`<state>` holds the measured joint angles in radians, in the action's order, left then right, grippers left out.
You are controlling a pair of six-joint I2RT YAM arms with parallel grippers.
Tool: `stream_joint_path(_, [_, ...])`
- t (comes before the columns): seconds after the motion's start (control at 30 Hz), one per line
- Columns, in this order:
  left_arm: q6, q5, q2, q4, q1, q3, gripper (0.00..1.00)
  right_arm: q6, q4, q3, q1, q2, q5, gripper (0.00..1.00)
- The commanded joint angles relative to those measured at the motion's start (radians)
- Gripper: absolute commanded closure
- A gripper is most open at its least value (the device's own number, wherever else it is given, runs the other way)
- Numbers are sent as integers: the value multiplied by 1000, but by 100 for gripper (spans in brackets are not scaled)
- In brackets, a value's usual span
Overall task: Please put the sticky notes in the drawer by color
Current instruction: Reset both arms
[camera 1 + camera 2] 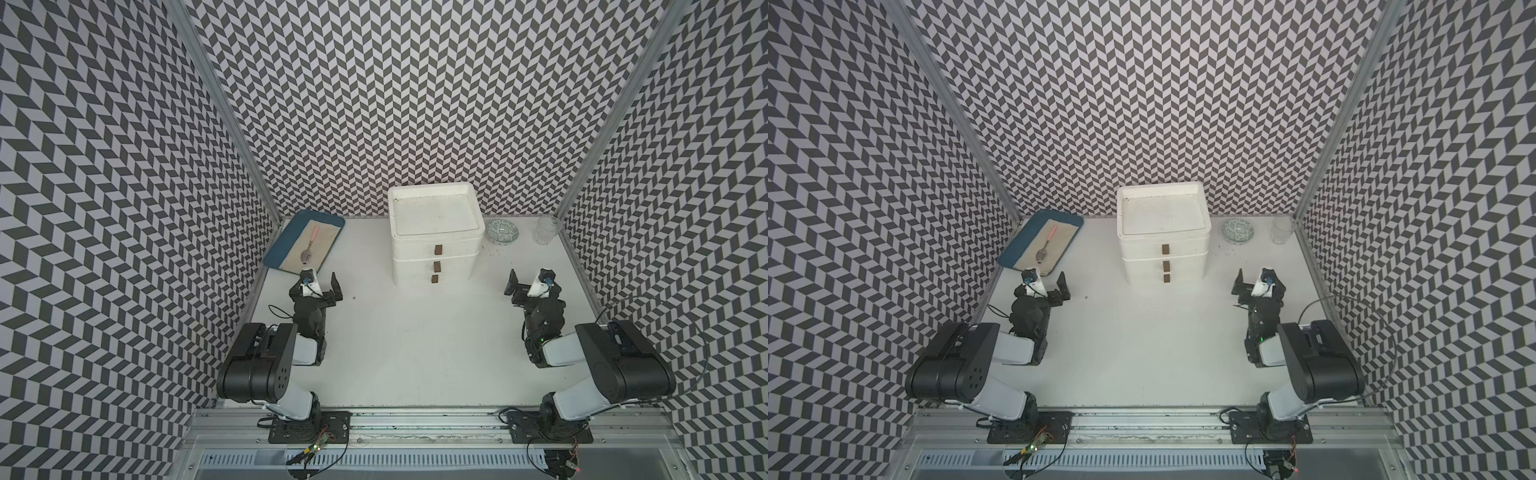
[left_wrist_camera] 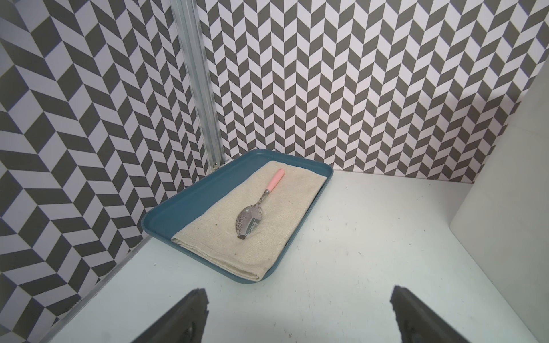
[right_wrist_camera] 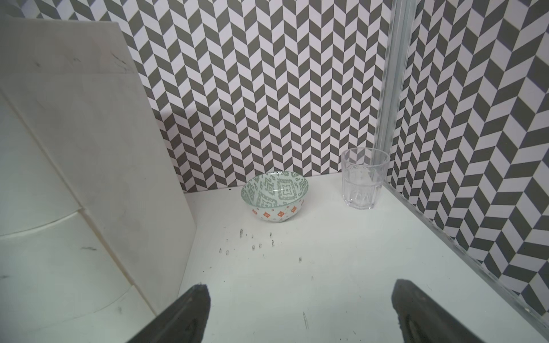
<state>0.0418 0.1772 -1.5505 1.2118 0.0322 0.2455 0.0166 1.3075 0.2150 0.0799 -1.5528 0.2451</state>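
Left wrist shows you the spoon (image 2: 249,219), right the bowl (image 3: 274,194); upright drawer (image 1: 436,253) faces the arms; left end effector (image 2: 298,292), right end effector (image 3: 300,286) gape.

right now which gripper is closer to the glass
Right. The right gripper hangs open just in front of the glass; the left gripper is across the table, by the blue tray.

Teal tray (image 2: 166,209), white drawer unit (image 1: 436,249)
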Motion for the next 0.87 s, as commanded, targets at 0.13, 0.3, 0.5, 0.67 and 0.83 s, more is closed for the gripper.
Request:
stream_joint_path(0.13, [-11,-10,7,28,0,6,0,-12,71,-13,-2,-13,-9,0])
stream_joint_path(0.3, [-12,-10,7,29,0,6,0,-12,71,-13,-2,-13,-9,0])
stream_joint_path(0.5, [-12,-10,6,29,0,7,0,-4,62,-5,-3,-18,-3,0])
stream_joint_path(0.67, [-11,-10,7,29,0,6,0,-5,54,-2,-2,-22,-3,0])
stream_joint_path(0.83, [-12,-10,6,28,0,5,0,-4,62,-5,-3,-18,-4,0])
